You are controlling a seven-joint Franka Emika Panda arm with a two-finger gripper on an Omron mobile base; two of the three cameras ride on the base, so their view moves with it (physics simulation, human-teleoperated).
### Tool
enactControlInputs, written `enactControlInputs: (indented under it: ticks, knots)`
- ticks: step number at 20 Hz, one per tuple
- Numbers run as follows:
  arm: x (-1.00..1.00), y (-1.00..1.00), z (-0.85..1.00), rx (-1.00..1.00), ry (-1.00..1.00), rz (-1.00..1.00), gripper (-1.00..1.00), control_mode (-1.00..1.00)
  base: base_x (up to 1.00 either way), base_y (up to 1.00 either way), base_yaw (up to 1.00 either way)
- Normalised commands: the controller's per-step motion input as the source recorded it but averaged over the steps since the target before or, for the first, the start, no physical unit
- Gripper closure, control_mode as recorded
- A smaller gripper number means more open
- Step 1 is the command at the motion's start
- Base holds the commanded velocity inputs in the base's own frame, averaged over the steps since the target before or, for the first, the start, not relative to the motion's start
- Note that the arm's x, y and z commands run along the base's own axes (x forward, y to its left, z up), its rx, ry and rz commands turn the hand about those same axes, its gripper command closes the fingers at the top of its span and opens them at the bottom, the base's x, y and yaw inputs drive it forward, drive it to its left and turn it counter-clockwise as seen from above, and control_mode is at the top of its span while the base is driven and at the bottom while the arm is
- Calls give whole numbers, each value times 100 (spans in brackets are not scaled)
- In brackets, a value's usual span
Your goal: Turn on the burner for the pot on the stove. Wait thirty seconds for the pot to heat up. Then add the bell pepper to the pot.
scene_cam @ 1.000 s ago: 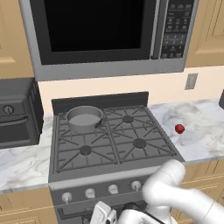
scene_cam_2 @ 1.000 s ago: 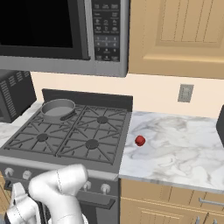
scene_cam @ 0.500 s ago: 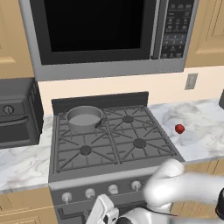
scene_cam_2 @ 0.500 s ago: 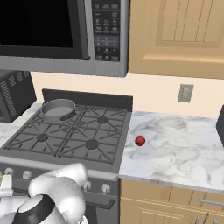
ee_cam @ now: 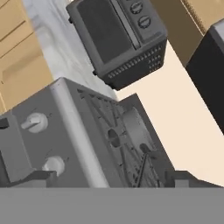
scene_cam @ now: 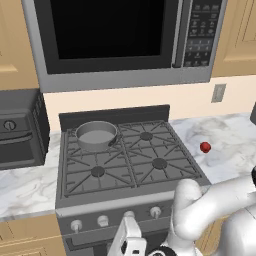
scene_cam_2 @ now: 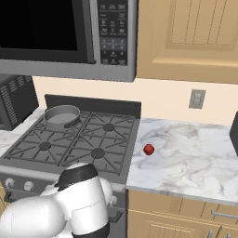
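Since half a second ago the arm's elbow has swung across in front of the range and the hand has edged along below the knob row; pot, pepper and stove sit where they were. Gripper [scene_cam: 131,239] hangs low against the stove front, just under the pale knobs [scene_cam: 103,220], its white housing pointing up at them. Fingertips are cut off in the hand view, so I cannot tell how wide the jaws stand; nothing appears between them and no contact with a knob is visible. Nearest knobs [ee_cam: 35,122] look like small stiff round dials, smooth-faced, probably best pinched across the raised bar and twisted, with some risk of slipping. Beyond, on the stove [scene_cam: 130,165], the pot [scene_cam: 96,135] sits on the rear left burner, dark handle pointing right; rigid metal, not to be moved. Well apart on the marble counter [scene_cam_2: 195,153] to the right lies the bell pepper [scene_cam_2: 148,149], small, light, round and likely to roll; grasp across its middle. Toaster oven [ee_cam: 118,37] stands left of the range.
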Motion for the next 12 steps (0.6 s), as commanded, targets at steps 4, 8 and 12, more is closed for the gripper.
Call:
enactControlInputs:
  ticks: [4,8,12]
  knots:
    - [-4,-3,44,0,22,-25,-100,-100,0,0,0]
    - [5,0,0,0,3,0,-100,-100,0,0,0]
    - [3,-21,50,0,33,-19,-100,-100,0,0,0]
